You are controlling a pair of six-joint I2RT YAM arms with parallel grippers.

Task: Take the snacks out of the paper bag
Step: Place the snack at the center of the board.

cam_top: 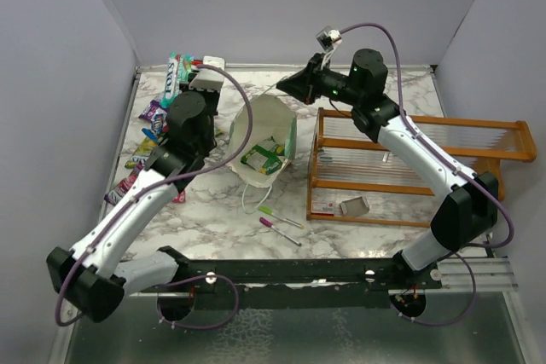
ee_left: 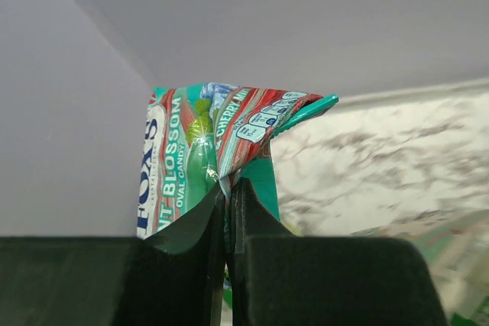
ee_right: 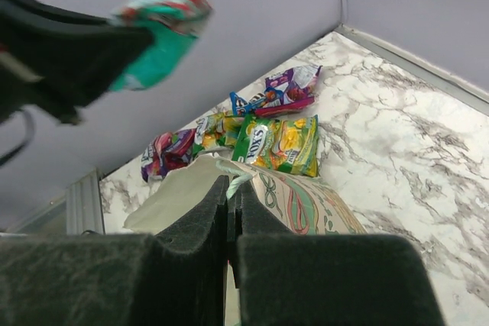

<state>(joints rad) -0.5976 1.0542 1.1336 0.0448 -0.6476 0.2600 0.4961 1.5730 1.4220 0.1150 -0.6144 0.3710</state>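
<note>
"Snacks (cam_top: 145, 138) lie mostly in a heap at the table's (cam_top: 213, 219) 9 o'clock side. Where is the one in hand?"

"In the air. The left fingers (ee_left: 191, 227) are pinched shut on the lower edge of a Fox's candy packet (ee_left: 206, 143). It stands up above them, at about 11 o'clock from the paper bag (cam_top: 275, 125) and well apart from it."

"And the other arm?"

"The right fingers (ee_right: 191, 223) are closed on the bag's far rim, at its 12 o'clock, holding the mouth open."

"How should the step be done well?"

"Probably by carrying the packet toward 9 o'clock, lowering it over the heap, and only then parting the fingers, so it lands flat beside the others. The right arm would do well to hold the rim steady. A green-and-yellow packet (cam_top: 262, 158) is left inside, toward the bag's 6 o'clock end, and the next reach needs that opening."
</note>
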